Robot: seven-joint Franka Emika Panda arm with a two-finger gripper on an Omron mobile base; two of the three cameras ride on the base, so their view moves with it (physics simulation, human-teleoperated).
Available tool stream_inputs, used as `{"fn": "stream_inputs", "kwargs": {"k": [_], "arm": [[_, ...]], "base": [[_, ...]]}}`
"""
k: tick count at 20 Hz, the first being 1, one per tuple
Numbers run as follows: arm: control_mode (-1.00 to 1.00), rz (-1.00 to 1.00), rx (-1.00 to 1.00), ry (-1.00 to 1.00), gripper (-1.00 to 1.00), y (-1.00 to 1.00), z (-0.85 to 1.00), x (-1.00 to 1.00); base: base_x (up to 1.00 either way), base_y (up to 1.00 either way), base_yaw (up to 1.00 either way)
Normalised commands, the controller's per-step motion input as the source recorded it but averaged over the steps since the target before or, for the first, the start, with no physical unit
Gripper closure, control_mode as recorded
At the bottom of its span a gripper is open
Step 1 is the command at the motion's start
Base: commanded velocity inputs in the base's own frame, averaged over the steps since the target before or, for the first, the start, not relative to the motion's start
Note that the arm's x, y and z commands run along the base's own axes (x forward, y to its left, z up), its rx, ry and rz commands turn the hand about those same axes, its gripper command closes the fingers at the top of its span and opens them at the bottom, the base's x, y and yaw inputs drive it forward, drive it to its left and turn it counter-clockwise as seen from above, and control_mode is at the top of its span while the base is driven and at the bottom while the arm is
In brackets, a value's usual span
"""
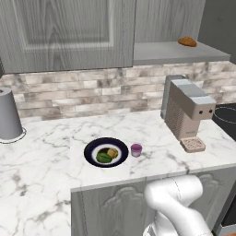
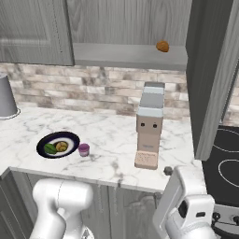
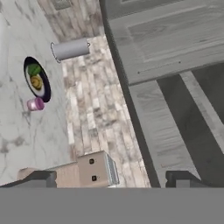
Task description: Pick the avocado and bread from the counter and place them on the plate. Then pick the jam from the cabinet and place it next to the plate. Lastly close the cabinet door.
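On the white marble counter (image 1: 55, 184) lies the navy-rimmed plate (image 1: 93, 145) with the dark green avocado (image 1: 103, 157) and the yellowish bread (image 1: 112, 152) on it. Right beside the plate's rim stands the pink-purple jam (image 1: 136, 150). All of them also lie far off in the hand view: plate (image 3: 43, 92), avocado (image 3: 34, 69), bread (image 3: 36, 82), jam (image 3: 35, 104). The upper cabinet's shelf (image 2: 126, 56) is exposed, and its door (image 2: 212, 70) stands open, edge-on at the right. My gripper (image 3: 111, 179) is open with nothing between its fingers, high up and facing the cabinet front.
A beige coffee machine (image 1: 189, 113) stands on the counter right of the plate. A grey paper towel roll stands at the far left. An orange-brown croissant (image 1: 187, 42) lies on the cabinet shelf. A black stove top (image 2: 224, 149) adjoins the counter's right end.
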Motion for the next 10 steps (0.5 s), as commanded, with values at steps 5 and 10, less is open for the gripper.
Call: {"fn": "stream_inputs", "kwargs": {"k": [5,10], "arm": [[-1.00,0.00,0.13,0.10,-1.00,-0.30,-0.03,0.43],[-1.00,0.00,0.15,0.13,-1.00,-0.34,-0.18,0.32]], "base": [[0.00,0.00,0.00],[0.00,0.00,0.00]]}}
